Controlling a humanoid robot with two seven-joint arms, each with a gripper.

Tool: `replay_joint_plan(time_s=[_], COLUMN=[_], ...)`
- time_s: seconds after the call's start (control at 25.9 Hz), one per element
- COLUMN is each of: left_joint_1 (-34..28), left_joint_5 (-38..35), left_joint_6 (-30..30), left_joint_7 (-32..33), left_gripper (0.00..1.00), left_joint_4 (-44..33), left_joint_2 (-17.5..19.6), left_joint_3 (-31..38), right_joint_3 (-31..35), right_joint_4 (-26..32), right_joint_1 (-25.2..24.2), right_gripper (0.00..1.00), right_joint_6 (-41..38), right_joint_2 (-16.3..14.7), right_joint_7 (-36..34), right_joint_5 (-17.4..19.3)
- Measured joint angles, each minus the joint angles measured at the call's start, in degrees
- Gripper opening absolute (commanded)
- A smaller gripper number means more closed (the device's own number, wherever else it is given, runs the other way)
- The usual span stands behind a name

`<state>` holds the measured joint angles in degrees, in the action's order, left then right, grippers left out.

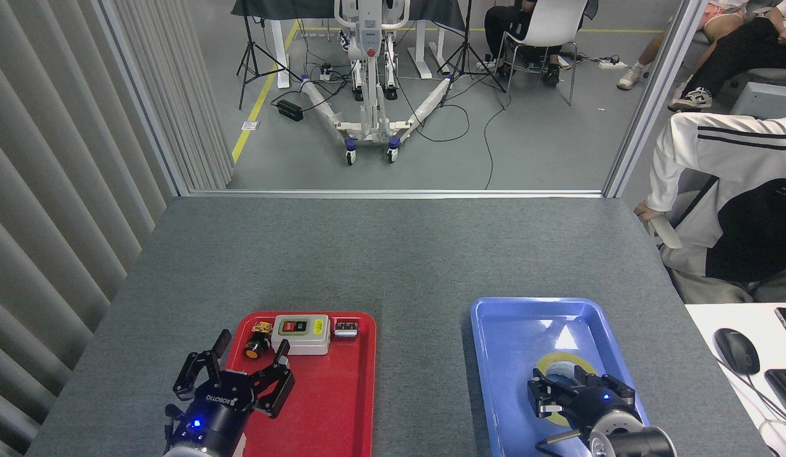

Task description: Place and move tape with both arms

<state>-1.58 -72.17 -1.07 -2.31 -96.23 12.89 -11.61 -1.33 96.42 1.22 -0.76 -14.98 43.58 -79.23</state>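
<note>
tape (561, 367): lying flat in the blue tray (507, 355), near-right part of the tabletop (393, 254). Hole faces up, so its axis is vertical. Only parts of the yellow ring show, mainly the far arc; the rest is under my right hand.

right hand (580, 397): directly over the tape, pointing down at a slant, fingers (538, 395) spread around the ring. Can't tell whether they grip the roll or just straddle it; the wrist blocks the contact.

left hand (231, 381): fingers splayed, holding nothing. Hovers at the near-left corner of the red tray (342, 406), well apart from the tape.

red tray contents: grey switch box (300, 334), round black-and-orange button (256, 346), small metal part (345, 328), all along the far edge.

key relation: tape is straight below the right hand, no sideways offset visible. Left hand is a full tray gap away to the left, so right arm is clearly the nearer one.

judgement: next move probably belongs to the right arm. With the roll flat, the grip has to pinch across the rim or wall from above.

risk: smooth tray, so the roll may slide if the fingers meet it unevenly.
</note>
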Motion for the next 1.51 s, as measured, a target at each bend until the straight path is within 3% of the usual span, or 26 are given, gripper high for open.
replay_joint_plan(time_s=[0.19, 0.43, 0.54, 0.85, 1.51], left_joint_1=[0.0, -0.1, -1.1, -2.6, -4.9], left_joint_5=[0.0, -0.1, -0.4, -0.7, -0.6], left_joint_6=[0.0, -0.1, -0.4, -1.6, -2.9], left_joint_7=[-0.2, -0.5, -3.2, -8.1, -6.5], left_gripper=[1.00, 1.00, 1.00, 1.00, 1.00], left_joint_4=[0.0, -0.1, 0.0, 0.3, 0.2], left_joint_2=[-0.1, -0.1, -0.9, -1.5, -2.1], left_joint_3=[-0.5, -0.5, -0.3, 0.7, 8.6], right_joint_3=[0.2, 0.6, 1.3, 1.7, 1.1], right_joint_4=[0.5, 0.2, -0.1, -1.1, -2.1], right_joint_1=[-1.0, -4.2, -5.8, -6.8, -7.6], right_gripper=[1.00, 1.00, 1.00, 1.00, 1.00], right_joint_6=[3.9, 9.1, 8.5, 7.3, 5.1], right_joint_2=[0.5, 2.0, 2.9, 3.1, 2.8], right_joint_7=[-8.2, -35.2, -41.8, -45.0, -45.3], right_joint_5=[0.0, -1.7, -2.6, -2.7, -2.3])
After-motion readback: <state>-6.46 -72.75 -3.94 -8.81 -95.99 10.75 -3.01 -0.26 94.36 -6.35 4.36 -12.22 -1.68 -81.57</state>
